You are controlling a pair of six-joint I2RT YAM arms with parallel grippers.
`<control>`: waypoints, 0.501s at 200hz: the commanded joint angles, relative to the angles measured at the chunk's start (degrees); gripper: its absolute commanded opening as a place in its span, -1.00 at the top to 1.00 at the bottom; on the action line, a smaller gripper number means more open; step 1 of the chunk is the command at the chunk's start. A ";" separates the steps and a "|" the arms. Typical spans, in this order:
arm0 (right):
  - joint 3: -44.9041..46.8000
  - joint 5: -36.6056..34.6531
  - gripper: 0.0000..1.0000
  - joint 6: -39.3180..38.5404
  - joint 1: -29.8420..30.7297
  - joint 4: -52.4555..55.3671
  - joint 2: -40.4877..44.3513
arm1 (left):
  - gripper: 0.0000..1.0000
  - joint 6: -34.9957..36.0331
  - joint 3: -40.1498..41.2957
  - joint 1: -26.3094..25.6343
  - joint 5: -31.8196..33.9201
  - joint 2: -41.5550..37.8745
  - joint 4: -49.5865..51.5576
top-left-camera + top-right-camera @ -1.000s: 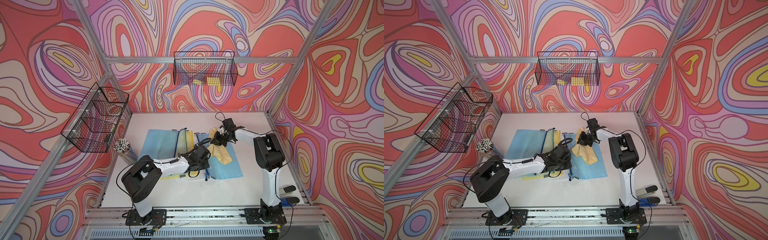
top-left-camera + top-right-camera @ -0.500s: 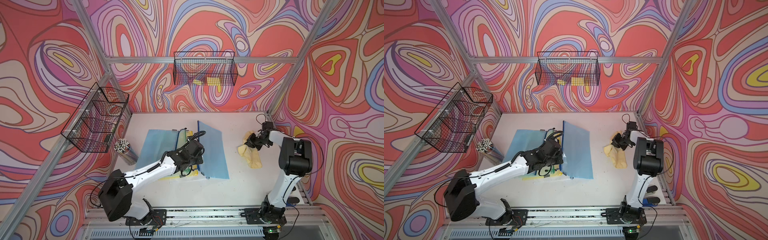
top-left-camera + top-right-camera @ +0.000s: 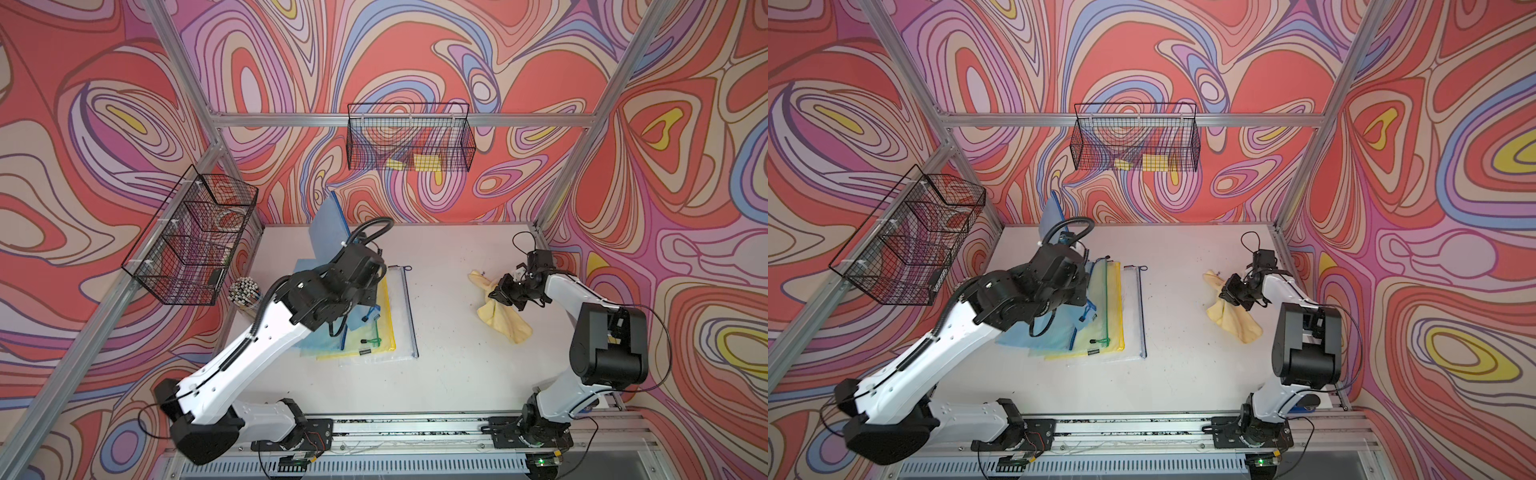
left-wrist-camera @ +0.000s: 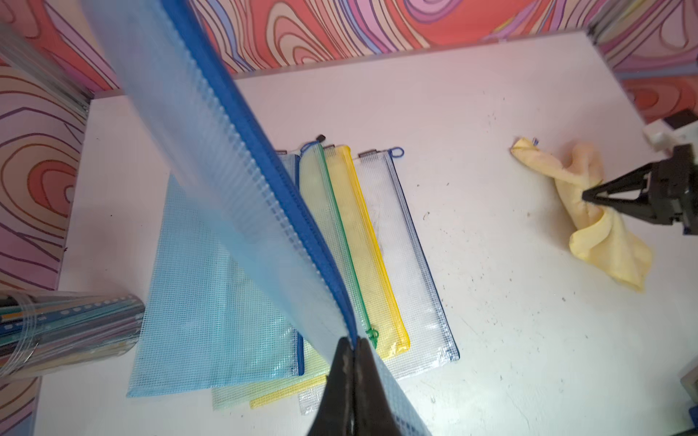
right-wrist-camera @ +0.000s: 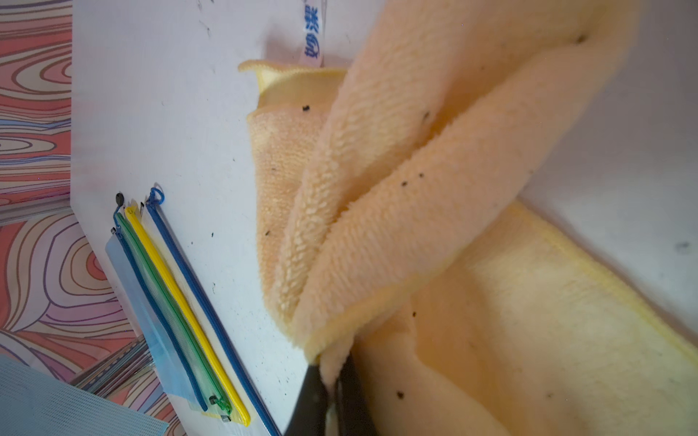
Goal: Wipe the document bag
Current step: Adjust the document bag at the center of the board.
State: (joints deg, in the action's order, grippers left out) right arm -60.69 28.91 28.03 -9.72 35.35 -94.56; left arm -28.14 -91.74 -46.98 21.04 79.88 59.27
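Blue mesh is what I am watching: the document bag [image 4: 211, 170] stands on edge, lifted off the table [image 3: 457, 374], its zipper edge pinched in the left gripper [image 4: 354, 345], whose jaws are pressed together on it. From that pinch the bag rises toward the back wall, above the fanned stack of other bags [image 3: 386, 328] lying flat on the left half of the table. The yellow cloth [image 3: 505, 324] is well apart from it on the right side, a fold clamped in the right gripper [image 3: 500, 293], the rest trailing on the surface.

In both top views the left wrist hides the pinch, and I see only the top of the document bag poking out behind the arm and its lower corner below the wrist. The left wrist view gives me the closed jaws on the blue zipper. The right wrist view shows dark specks in the cloth's pile and a printed tag [image 5: 315, 41], which the top views do not resolve.

My left arm reaches forward and up from its base, elbow raised, wrist above the stack. My right arm is folded, forearm angled inward, gripper low at the cloth.
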 commanded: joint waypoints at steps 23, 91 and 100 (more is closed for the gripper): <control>0.97 -3.69 1.00 -2.56 -0.05 6.77 10.17 | 1.00 5.50 -10.81 -6.85 -7.30 26.77 6.08; -7.13 -17.76 1.00 -6.47 -0.21 24.65 26.05 | 1.00 4.09 -18.92 -12.68 -25.86 41.86 -6.57; -7.79 -18.60 1.00 -6.79 -0.22 25.89 27.38 | 1.00 3.55 -18.50 -12.87 -27.81 42.45 -8.93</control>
State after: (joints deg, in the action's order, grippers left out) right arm -66.08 16.01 23.53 -9.72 53.76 -70.39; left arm -23.75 -108.49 -60.03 0.97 121.10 56.29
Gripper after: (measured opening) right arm 0.052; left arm 0.050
